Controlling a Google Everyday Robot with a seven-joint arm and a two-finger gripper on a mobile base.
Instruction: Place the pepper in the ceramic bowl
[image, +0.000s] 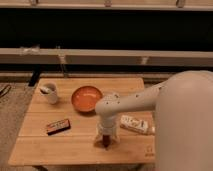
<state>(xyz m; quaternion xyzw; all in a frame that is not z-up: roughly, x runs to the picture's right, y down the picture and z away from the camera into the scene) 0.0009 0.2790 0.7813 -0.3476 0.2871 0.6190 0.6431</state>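
The robot's pale arm (135, 100) reaches from the right side over the wooden counter (75, 145) and bends straight down near the front edge. At its end, the claw (106, 139) points downward and stands very low, at the surface of the counter or just above it. The pepper (106, 144) appears as a small dark red shape directly at the tip of the claw, on the front part of the counter. It cannot be told whether the claw is spread or pressed together, nor whether it is pinching the pepper. The ceramic bowl (86, 99), orange and round, stands further back on the counter, behind the claw and a little to the left, apart from the pepper, and nothing lies in it. A small white mug (50, 94) stands to the left of the bowl, near the back left corner. A flat dark bar with an orange label (58, 126) lies on the left part of the counter, in front of the mug. A white packet (134, 124) lies just beside the claw on its right.
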